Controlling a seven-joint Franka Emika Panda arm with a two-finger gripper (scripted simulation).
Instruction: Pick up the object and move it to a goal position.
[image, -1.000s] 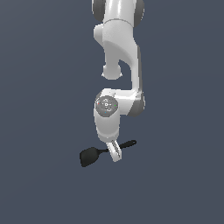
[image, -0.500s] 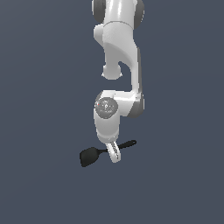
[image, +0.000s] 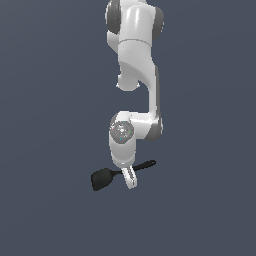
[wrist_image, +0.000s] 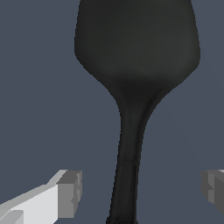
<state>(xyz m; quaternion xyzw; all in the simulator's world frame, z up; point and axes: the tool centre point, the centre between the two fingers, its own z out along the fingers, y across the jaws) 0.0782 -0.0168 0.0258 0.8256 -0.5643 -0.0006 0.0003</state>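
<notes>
Though down a shade from a second ago, keeps the same heading over the spatula (image: 101, 178). No shift in the spatula itself: lies flat where it lay, blade toward the exterior view's left, handle tip toward the exterior view's right. Reads as the last of the descent to grasp height. No lift begun yet.

Straddles the thin handle with the gripper (image: 129, 178), just behind the blade's neck. Seen from the wrist view, spread wide: fingers (wrist_image: 70, 194) one to each side of the handle, bare surface (wrist_image: 35, 109) showing in both gaps, gripping nothing.

Judged next: close squarely on the handle, then raise. Possible trouble: narrow, slightly curved handle, blade off to one side of the grip, so likely to tip or swivel once clear of the surface.

Surface: plain dark slate, uniform, no edge, seam or texture in either view. Hard to tell from the exterior view whether the fingertips touch down. No walls, no furniture, no goal marker to be seen; only arm and spatula against the flat grey.
</notes>
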